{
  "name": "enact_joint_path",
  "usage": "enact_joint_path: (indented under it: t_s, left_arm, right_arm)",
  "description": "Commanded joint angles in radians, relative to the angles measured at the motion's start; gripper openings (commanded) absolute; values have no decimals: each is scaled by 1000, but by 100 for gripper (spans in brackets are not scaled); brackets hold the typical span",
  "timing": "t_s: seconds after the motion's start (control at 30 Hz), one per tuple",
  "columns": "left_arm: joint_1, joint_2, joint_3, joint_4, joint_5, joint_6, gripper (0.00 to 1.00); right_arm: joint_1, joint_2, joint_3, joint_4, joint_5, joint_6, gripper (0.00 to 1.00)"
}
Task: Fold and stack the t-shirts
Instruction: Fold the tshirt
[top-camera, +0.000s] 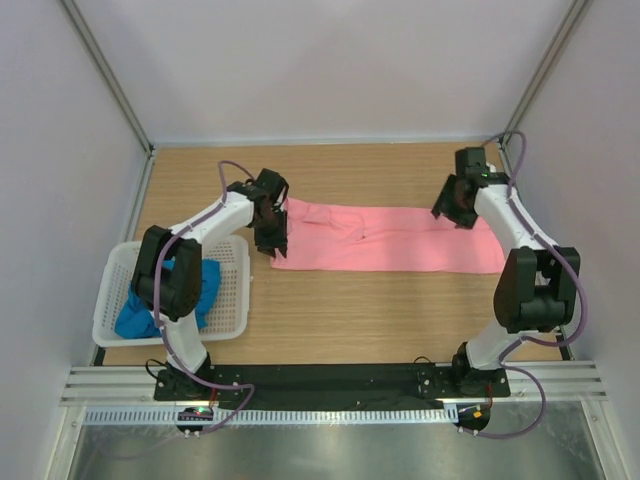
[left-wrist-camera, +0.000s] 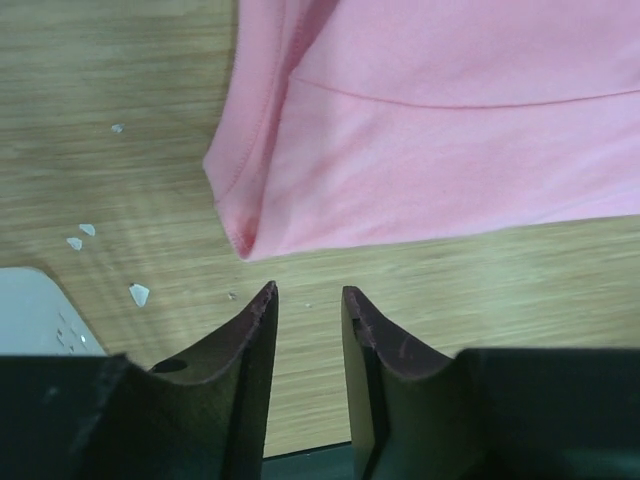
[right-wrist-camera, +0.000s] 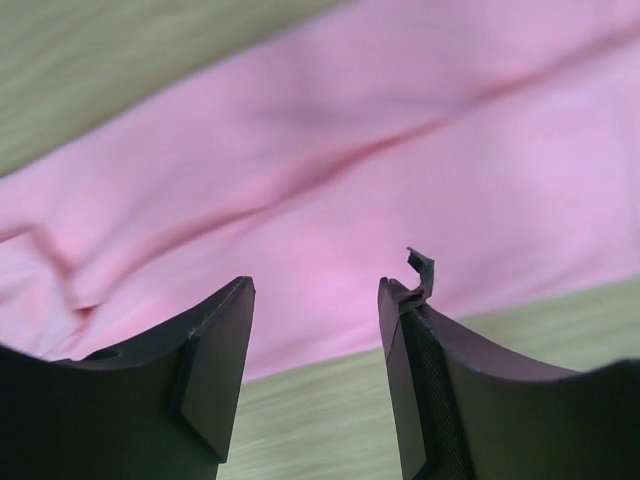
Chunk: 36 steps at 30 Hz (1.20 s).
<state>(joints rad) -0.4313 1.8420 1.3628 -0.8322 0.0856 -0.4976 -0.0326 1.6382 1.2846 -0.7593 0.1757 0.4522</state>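
Across the far half of the desk (top-camera: 380, 310) lies the salmon pink t-shirt (top-camera: 390, 240), laid out as a long band from left to right. My left tool (top-camera: 272, 240) hovers at its left end, slightly parted and empty, just short of the hem corner. My right tool (top-camera: 455, 212) hangs over the right end, spread wider, pinching nothing. I judge each end is covered so both can be lifted together for a fold. The bright blue t-shirt (top-camera: 200, 290) sits crumpled in the white perforated basket (top-camera: 180, 338) at the desk's near left corner. No brand, label or writing is readable.
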Motion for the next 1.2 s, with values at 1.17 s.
enact_joint_path:
  t_s: [1.17]
  left_arm:
    - [20,206,239,73,114,-101,31]
  right_arm:
    - [330,546,363,319,-449,92,40]
